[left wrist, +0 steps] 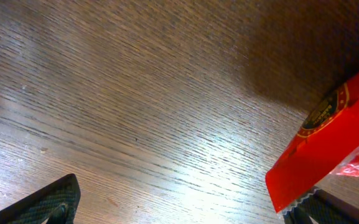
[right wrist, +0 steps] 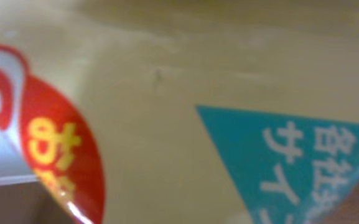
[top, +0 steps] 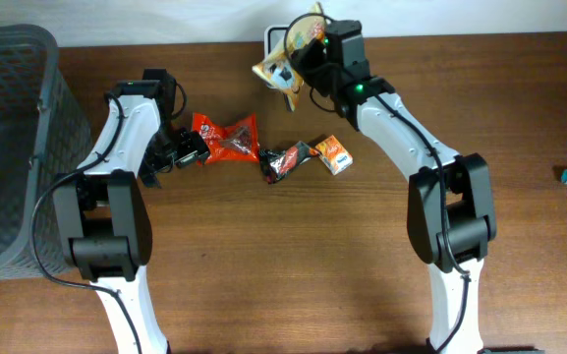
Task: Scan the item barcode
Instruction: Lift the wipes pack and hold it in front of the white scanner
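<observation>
Nearest you, the brown wood-grain table is smooth and matte. In the middle row your left gripper stands with its jaws spread wide and nothing between them. Its right fingertip is just beside the edge of a glossy red packet with a crimped end. In the left wrist view that packet shows a round gold-rimmed emblem. Beyond it along the row lie a crinkled dark packet and a small orange box. A grey mesh basket stands at the left edge.

Farthest out, at the table's far edge, your right gripper is clamped tight on the yellow snack bag, holding it up off the wood. Up close the bag is smooth yellow film, with a red oval carrying yellow characters and a blue triangle with white ones.
</observation>
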Robot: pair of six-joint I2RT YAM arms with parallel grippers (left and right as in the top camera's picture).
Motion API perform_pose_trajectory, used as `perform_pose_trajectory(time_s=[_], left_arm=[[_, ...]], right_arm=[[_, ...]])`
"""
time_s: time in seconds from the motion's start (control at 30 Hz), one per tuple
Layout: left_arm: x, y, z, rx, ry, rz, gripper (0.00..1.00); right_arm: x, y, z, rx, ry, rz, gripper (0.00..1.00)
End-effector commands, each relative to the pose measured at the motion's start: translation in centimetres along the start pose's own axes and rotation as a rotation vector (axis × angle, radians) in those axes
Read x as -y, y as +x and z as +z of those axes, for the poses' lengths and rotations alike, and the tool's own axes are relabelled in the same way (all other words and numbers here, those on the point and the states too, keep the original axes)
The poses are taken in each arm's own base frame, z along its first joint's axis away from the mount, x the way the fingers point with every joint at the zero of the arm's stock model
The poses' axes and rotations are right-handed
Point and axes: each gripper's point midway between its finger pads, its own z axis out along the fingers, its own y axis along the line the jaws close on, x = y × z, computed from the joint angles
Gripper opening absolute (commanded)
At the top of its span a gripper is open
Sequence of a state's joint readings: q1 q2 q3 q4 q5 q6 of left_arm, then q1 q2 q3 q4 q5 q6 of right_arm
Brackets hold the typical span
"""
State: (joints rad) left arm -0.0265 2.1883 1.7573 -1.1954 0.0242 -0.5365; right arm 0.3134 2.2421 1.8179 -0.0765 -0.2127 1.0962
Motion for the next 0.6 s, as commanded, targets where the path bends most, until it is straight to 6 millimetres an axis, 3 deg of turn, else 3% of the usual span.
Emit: perform_pose_trajectory(time_s=[0.0,0.1,0.2,0.27,0.37,0.57], left_arm=[[-0.4,0.0,0.4,-0.004,-0.018,-0.013,0.99],[-0.4,0.0,0.4,-0.004,-0.018,-0.013,0.99],[-0.5,0.0,0.4,-0.005,-0.018,-0.013,0.99],[-0.5,0.0,0.4,-0.005,-0.018,-0.013,0.99],[-0.4,0.0,0.4,-0.004,-0.018,-0.013,0.99],[-0.5,0.0,0.4,-0.005,-0.018,-0.013,0.99]], right_arm=[[-5.0,-1.0,-1.1,-0.006,-0.147,0.221,0.04],[-4.9,-0.2,-0.8,-0.014,-0.133,0.230,0.04],[-2.2,0.9,0.2,-0.013,-0.034,0.136,0.04],[0.4,1.7,1.0,-0.030,0.043,0.019,0.04],[2.7,2.0,1.3,-0.047,0.120,-0.205,0.04],[2.9,1.3,0.8,-0.054,0.174,-0.565,0.04]])
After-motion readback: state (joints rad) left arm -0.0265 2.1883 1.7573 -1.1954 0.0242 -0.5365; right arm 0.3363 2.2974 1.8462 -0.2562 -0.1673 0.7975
